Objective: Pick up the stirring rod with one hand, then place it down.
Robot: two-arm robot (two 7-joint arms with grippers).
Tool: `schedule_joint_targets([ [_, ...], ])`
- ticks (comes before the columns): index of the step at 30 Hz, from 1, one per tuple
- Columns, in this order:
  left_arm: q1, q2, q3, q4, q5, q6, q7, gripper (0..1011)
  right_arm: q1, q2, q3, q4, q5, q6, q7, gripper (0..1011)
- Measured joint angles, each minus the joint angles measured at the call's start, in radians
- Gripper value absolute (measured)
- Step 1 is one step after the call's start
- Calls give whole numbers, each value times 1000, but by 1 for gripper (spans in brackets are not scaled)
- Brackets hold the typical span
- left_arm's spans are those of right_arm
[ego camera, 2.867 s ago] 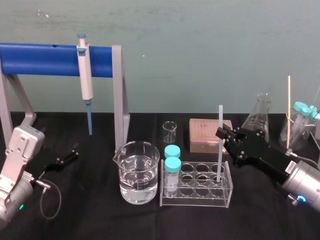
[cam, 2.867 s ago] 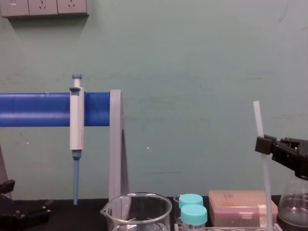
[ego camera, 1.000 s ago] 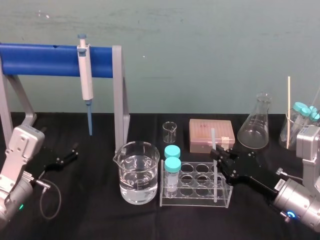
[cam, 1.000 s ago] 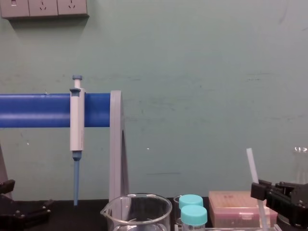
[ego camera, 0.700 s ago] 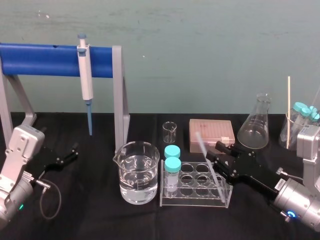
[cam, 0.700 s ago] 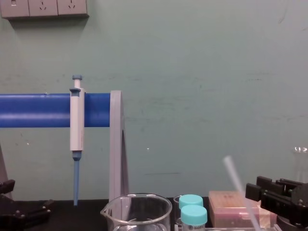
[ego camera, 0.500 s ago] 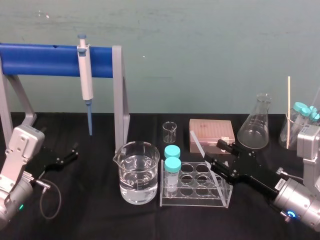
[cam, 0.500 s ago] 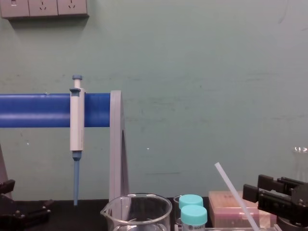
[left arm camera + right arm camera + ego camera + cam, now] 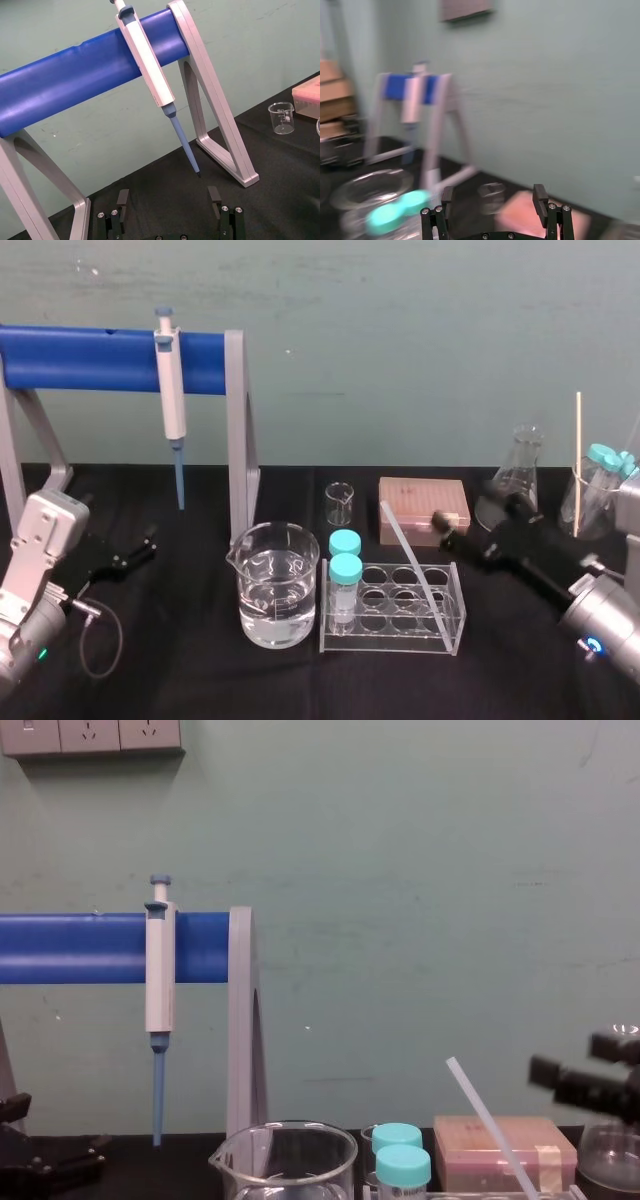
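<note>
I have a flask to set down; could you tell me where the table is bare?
Free: the cloth between left gripper and beaker, and the strip before the rack. Crowded: behind the rack, by tip box, flask and right gripper.

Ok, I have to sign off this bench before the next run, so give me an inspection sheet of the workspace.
Surface: black table, no spill seen.
Job's things: stirring rod stands tilted, lower end in the tube rack, top leaning to the robot's left; no gripper holds it.
Clutter: beaker of clear liquid, two teal-capped tubes in the rack, small beaker, pink box, conical flask, pipette hanging on the blue stand.
Grippers: right gripper open, right of the rod, apart from it; left gripper open, parked low at the table's left.
Cables: grey cable loop by the left arm.
Surroundings: green wall with sockets.
</note>
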Motion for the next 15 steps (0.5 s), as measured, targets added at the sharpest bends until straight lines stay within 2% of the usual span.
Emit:
schedule_joint_targets([
  [2,0,0,0,0,0,0,0,1000,-14,-12,21,-19,-31,7,-74,1000],
  [3,0,0,0,0,0,0,0,1000,-27,-25,40,-31,-64,21,-158,1000],
  [5,0,0,0,0,0,0,0,1000,-37,-39,56,-38,-91,42,-225,1000],
  [6,0,0,0,0,0,0,0,1000,-46,-52,69,-40,-116,69,-283,1000],
  [8,0,0,0,0,0,0,0,1000,-53,-70,81,-33,-133,112,-344,1000],
  [9,0,0,0,0,0,0,0,1000,-53,-70,81,-33,-133,112,-344,1000],
  [12,0,0,0,0,0,0,0,1000,-57,-91,92,-8,-133,174,-372,1000],
  [15,0,0,0,0,0,0,0,1000,-56,-102,94,10,-130,200,-371,1000],
])
